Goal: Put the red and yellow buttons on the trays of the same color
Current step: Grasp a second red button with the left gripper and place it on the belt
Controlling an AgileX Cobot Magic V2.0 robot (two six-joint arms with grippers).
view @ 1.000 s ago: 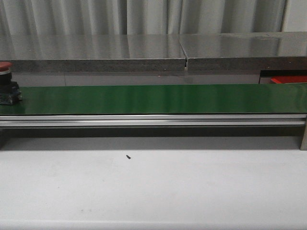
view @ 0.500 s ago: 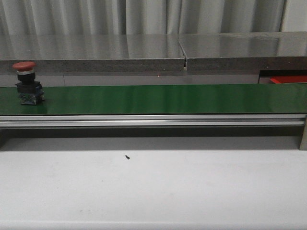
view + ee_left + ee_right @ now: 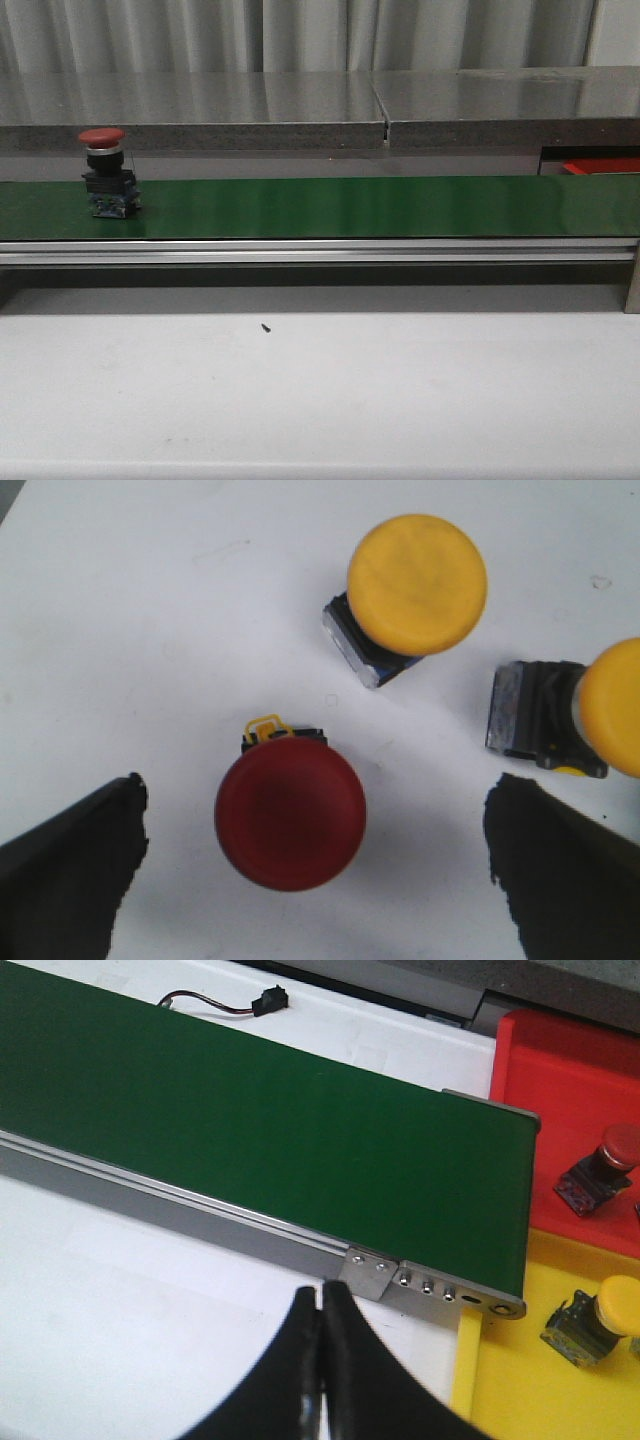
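A red button (image 3: 105,172) is being carried upright near the left end of the green belt (image 3: 350,205). The left gripper (image 3: 310,870) is being held spread wide above another red button (image 3: 290,815), beside two yellow buttons (image 3: 417,580). The right gripper (image 3: 322,1360) is being kept pressed together near the belt's end, beside the red tray (image 3: 560,1070) and yellow tray (image 3: 520,1380), each already holding a matching button.

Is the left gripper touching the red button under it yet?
Apart. The left wrist view shows the open left gripper with its fingers on either side of the red button, with white surface visible between each finger and the cap.
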